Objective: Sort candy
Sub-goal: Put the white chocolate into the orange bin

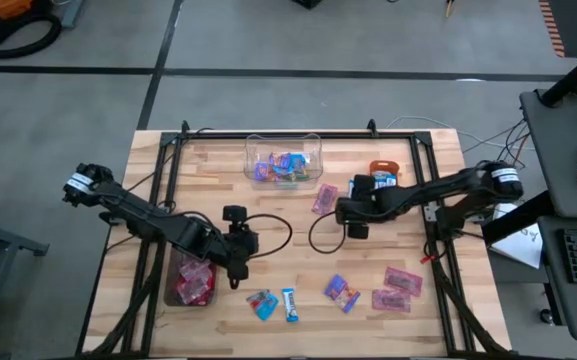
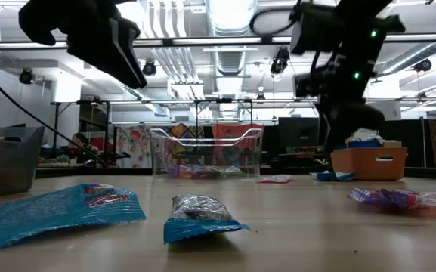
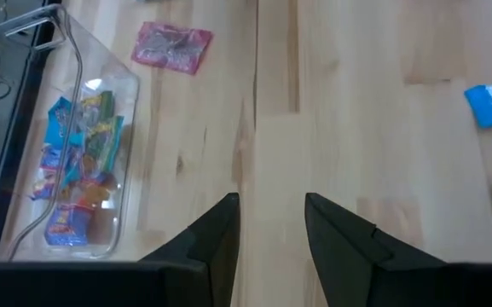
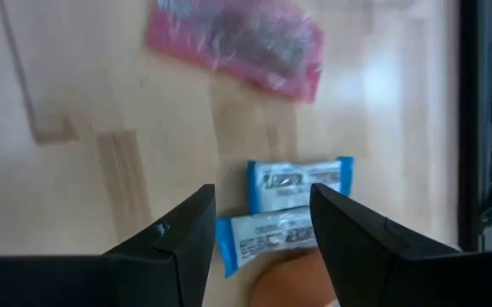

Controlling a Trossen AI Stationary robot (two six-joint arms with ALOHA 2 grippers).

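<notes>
The candy lies scattered on the wooden table: a teal packet (image 1: 263, 304) and a blue-and-white one (image 1: 289, 303) near the front edge, purple ones (image 1: 342, 292), pink ones (image 1: 398, 288) at the near right, and one pink packet (image 1: 325, 198) in the middle. My left gripper (image 3: 271, 200) hangs open over bare wood, above and left of the teal packet. My right gripper (image 4: 263, 192) is open above two blue-and-white packets (image 4: 290, 205) lying next to the orange bowl (image 1: 383, 170). In the low view both grippers are well clear of the table.
A clear plastic box (image 1: 283, 163) with several mixed sweets stands at the far middle. A bin (image 1: 190, 280) with red sweets sits at the near left, under my left arm. Black frame rails (image 1: 438, 250) run along the table's sides. Bare wood lies between the two grippers.
</notes>
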